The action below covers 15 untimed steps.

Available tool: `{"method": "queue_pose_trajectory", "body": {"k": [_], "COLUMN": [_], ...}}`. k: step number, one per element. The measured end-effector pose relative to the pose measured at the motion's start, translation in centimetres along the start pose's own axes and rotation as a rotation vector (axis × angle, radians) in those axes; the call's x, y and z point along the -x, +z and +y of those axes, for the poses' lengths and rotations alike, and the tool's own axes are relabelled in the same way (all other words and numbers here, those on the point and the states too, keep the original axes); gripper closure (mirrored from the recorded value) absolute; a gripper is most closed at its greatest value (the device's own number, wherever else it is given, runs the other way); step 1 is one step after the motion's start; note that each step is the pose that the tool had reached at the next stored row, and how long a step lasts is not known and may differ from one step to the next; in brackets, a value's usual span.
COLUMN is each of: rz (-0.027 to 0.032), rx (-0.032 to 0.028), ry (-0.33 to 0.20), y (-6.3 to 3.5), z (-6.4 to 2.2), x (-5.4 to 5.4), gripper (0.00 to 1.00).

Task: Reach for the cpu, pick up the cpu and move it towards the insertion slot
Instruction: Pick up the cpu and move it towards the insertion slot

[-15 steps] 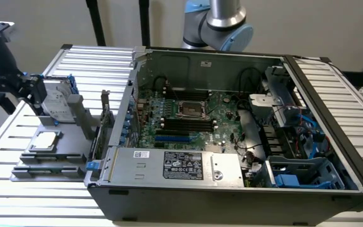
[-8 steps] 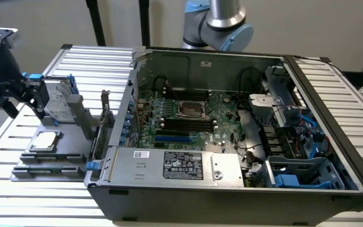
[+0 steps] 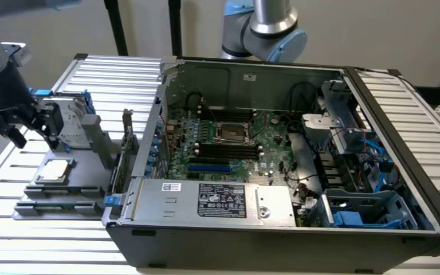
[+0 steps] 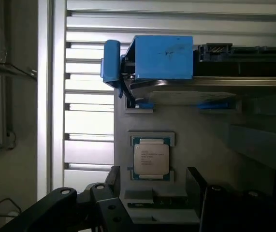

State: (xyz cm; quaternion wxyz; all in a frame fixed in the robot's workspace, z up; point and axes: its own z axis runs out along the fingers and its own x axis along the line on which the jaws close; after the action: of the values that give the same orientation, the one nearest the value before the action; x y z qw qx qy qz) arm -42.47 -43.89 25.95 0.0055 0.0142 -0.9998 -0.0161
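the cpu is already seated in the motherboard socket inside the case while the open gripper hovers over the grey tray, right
Not quite. The cpu is not in the socket. It lies in the grey tray outside the case, as the exterior view shows, and the insertion slot shows only its dark centre. The rest holds: the open gripper hovers over that tray.

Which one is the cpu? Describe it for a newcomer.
To the exterior view's left of the open computer case sits a grey tray. The cpu lies flat on it, a small silvery square, unlike the bigger blue-bracketed hard drive beside it.
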Motion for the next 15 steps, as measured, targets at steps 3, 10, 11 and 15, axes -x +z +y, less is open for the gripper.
{"method": "queue_pose_trajectory", "body": {"k": [3, 10, 11, 15], "rz": [0.0003, 0.0006, 0.0008, 0.0009], "rx": [-0.0001, -0.0002, -0.0003, -0.0003], "ry": [-0.008, -0.019, -0.02, -0.025], "y": [0.55, 1.83, 2.0, 2.72], "z": [-0.02, -0.06, -0.07, -0.09], "x": [0.0, 0.0, 0.0, 0.0], "gripper": [0.35, 0.35, 0.35, 0.35]}}
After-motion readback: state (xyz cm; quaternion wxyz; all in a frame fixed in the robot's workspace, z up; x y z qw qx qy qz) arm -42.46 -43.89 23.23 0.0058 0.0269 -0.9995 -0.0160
